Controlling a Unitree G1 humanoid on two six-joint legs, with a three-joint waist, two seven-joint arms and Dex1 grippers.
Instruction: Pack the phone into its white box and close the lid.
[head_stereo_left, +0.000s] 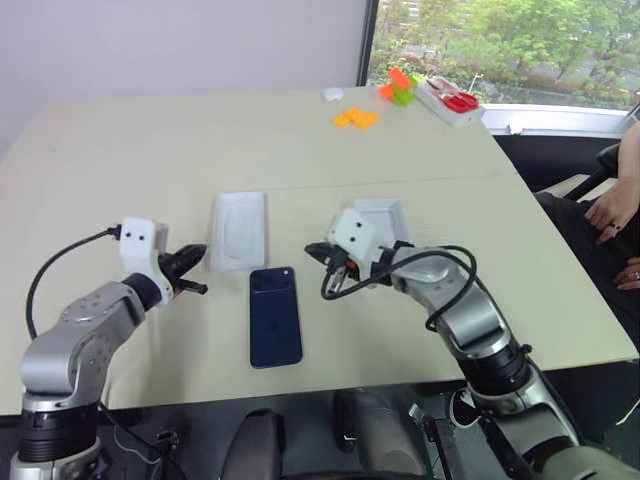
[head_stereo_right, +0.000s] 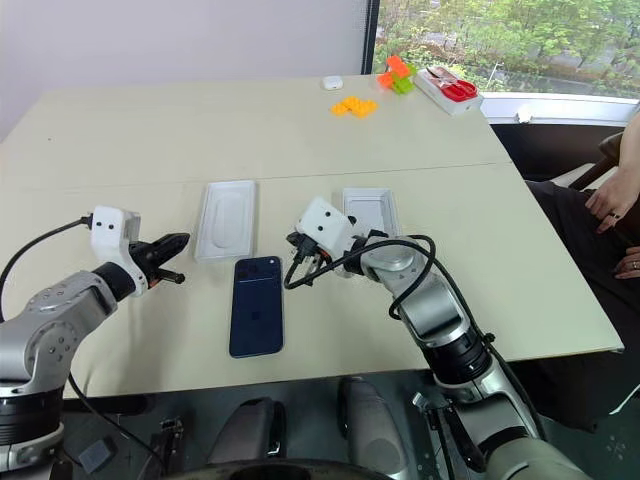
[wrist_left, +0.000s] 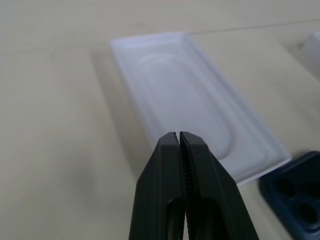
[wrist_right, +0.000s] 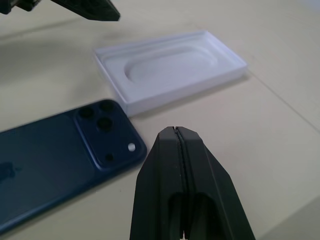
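Note:
The dark blue phone (head_stereo_left: 275, 316) lies back up on the table, camera block at its far end. Just beyond it to the left sits the white box (head_stereo_left: 238, 230), empty, with an oval recess in its floor. The lid (head_stereo_left: 386, 214) lies open side up further right, partly hidden behind my right gripper (head_stereo_left: 316, 251). That gripper is shut on nothing and hovers just right of the phone's camera end (wrist_right: 105, 135). My left gripper (wrist_left: 179, 135) is shut and empty, left of the phone and beside the box's near corner.
At the far right corner stand a red-and-white tray (head_stereo_left: 452, 101), orange blocks (head_stereo_left: 356, 118) and green and orange blocks (head_stereo_left: 399, 87). A small white object (head_stereo_left: 332, 94) lies near them. A person's hand (head_stereo_left: 610, 212) rests beyond the table's right edge.

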